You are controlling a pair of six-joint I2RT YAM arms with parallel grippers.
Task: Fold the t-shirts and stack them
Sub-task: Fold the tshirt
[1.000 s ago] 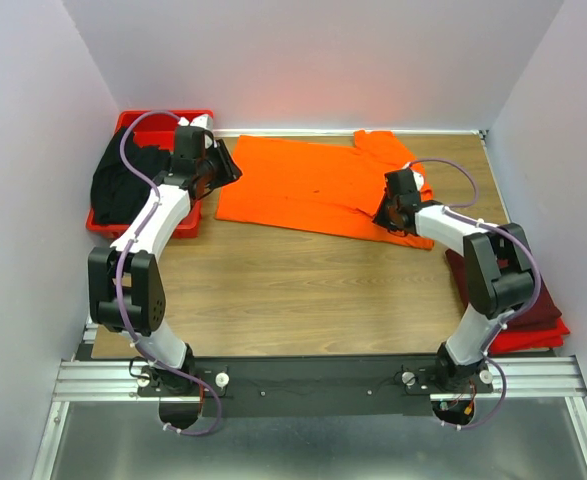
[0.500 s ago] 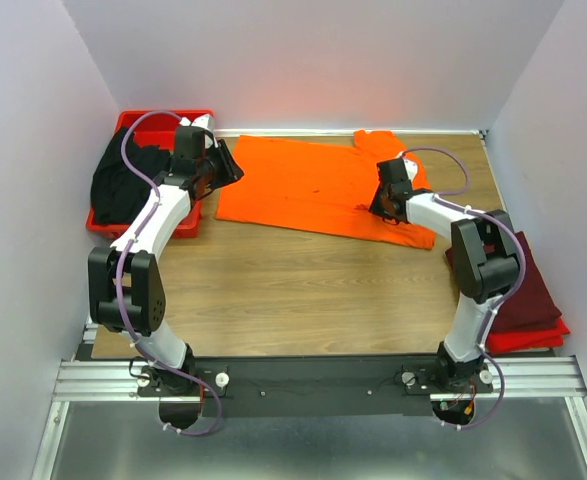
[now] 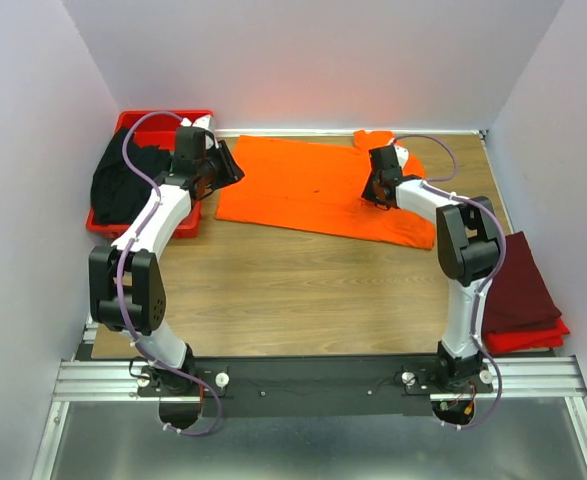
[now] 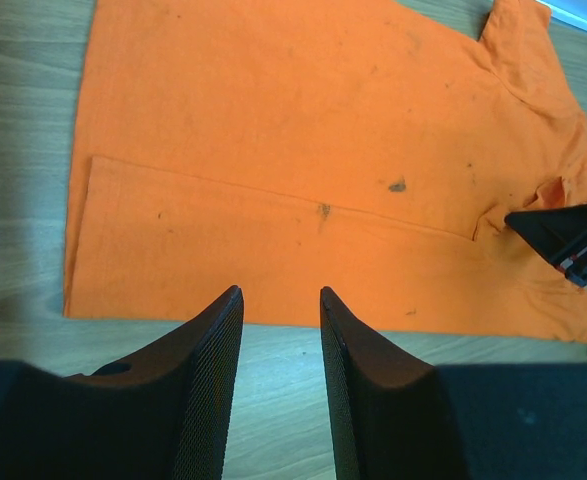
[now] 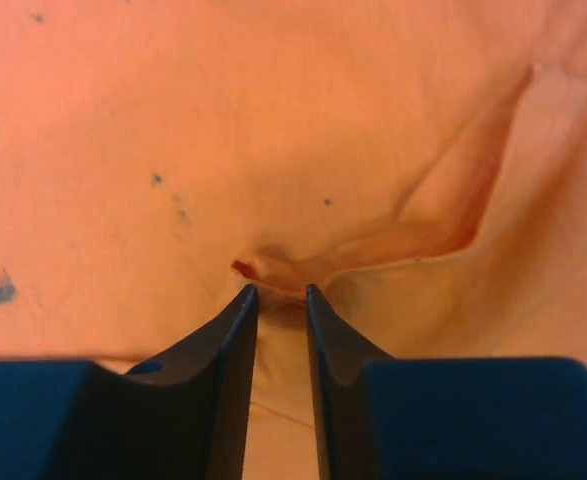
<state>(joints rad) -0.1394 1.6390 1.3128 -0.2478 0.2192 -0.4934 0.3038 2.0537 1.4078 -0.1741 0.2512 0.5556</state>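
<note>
The orange t-shirt [image 3: 303,190] lies spread flat at the far middle of the table, with its lower part folded up. My left gripper [image 3: 225,170] hovers at its left hem. In the left wrist view this gripper [image 4: 281,295] is open and empty over the near edge of the shirt [image 4: 303,130]. My right gripper [image 3: 373,195] is down on the shirt near the right sleeve. In the right wrist view its jaws [image 5: 281,292] stand nearly closed on a puckered ridge of orange cloth [image 5: 273,120]. The black t-shirt [image 3: 123,185] lies heaped in the tray. The maroon t-shirt [image 3: 518,290] lies folded at the right. No green shirt is in view.
The red plastic tray [image 3: 163,120] stands at the far left corner, beside my left arm. A bright red layer [image 3: 533,335] shows under the maroon shirt at the right edge. White walls close in the table on three sides. My right gripper also shows in the left wrist view [image 4: 568,240].
My right gripper has moved up and to the left across the orange shirt, from its lower right part to the spot by the sleeve. The left gripper has barely moved.
</note>
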